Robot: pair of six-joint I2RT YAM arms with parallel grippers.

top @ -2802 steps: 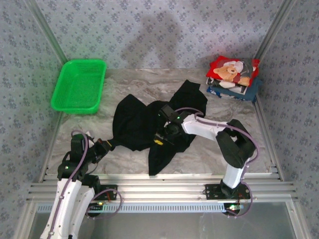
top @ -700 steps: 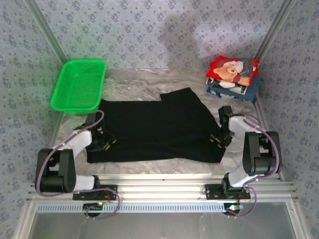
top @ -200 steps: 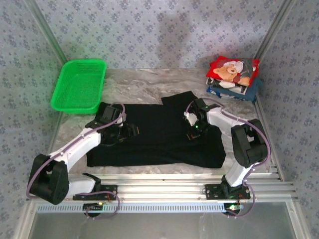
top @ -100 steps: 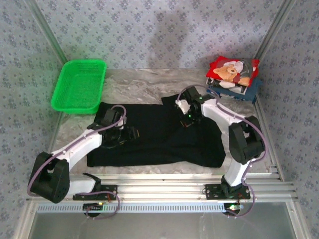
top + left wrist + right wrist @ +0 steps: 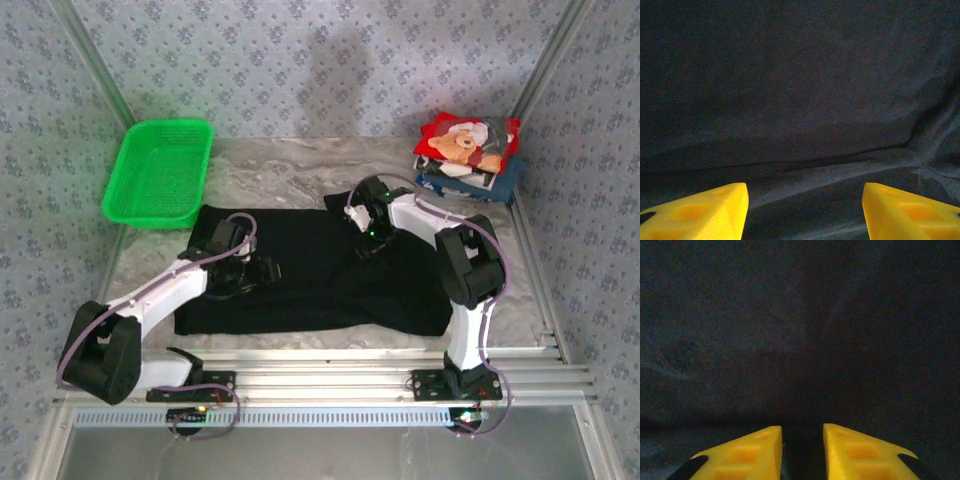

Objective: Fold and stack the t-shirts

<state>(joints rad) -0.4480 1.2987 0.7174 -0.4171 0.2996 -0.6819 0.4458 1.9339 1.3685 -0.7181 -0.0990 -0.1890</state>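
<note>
- Since half a second before, the right gripper (image 5: 366, 236) had slid a little farther to the left over the cloth, while the left gripper (image 5: 262, 272) had kept its place.
- By then the black t-shirt (image 5: 310, 285) lay spread flat on the table (image 5: 280, 160), no longer the crumpled heap of some seconds earlier.
- Its long axis ran left to right across the table, side on to both arms. One flap jutted toward the back at the right end. I could not tell which end was the collar.
- Both grippers were over the shirt, not beside it. The right one sat near the far edge, just under that flap, and the left one was in the left half, about midway between the far and near edges.
- On the right wrist view the fingers stood a little apart over flat cloth, and I could make out no fold between them.
- The left gripper's fingers stood wide apart over the cloth, holding nothing.
- To my eye the fold would turn on the far edge: it lay just behind the right gripper, and farther from the left.
- A stack of folded shirts (image 5: 468, 155) waited at the back right corner, apart from the black one and nearer the right arm.
</note>
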